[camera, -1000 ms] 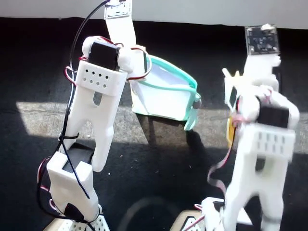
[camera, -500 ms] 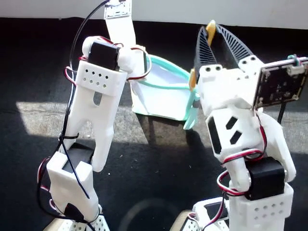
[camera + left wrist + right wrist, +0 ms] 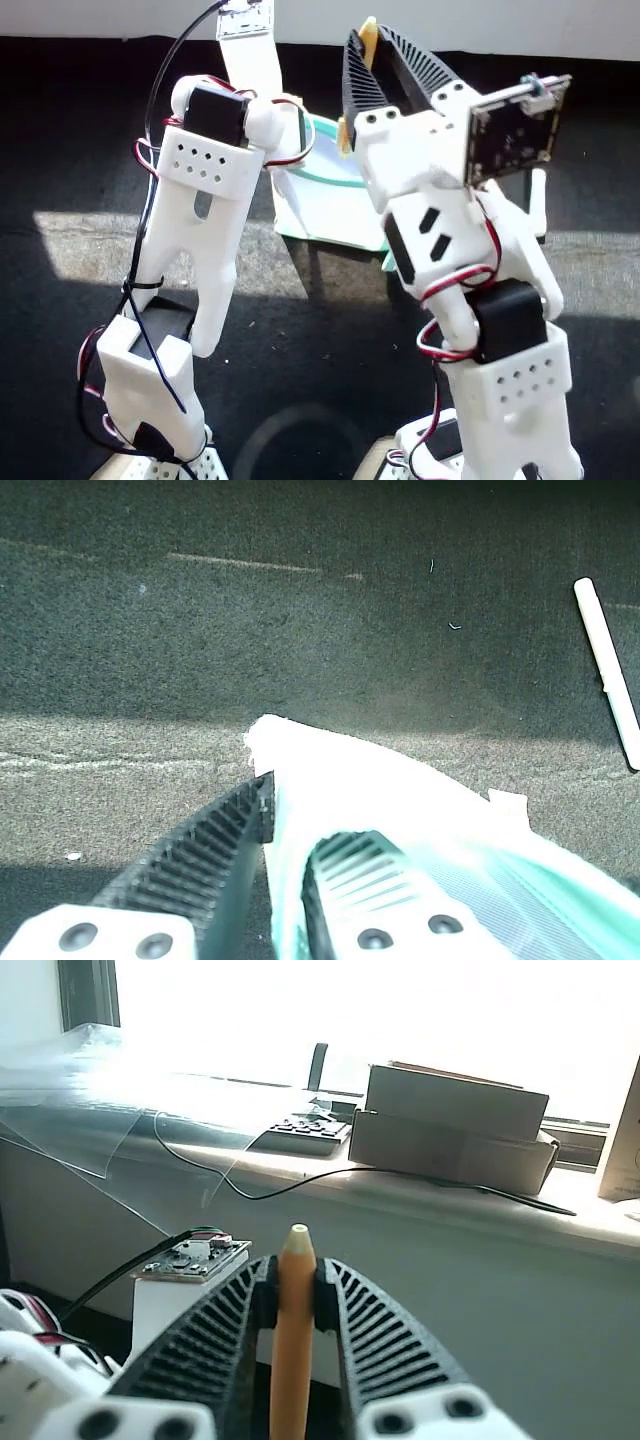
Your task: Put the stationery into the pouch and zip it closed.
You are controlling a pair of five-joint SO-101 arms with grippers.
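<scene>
- Mint-rimmed white mesh pouch stands propped open over the dark mat, its edge pinched tight in the left gripper.
- Right gripper, clenched on a tan blunt-tipped stick, has swung up and across within the last second and now sits raised above the pouch mouth.
- Lowering the stick in looks like the next step; a white pen waits on the mat, well apart.
</scene>
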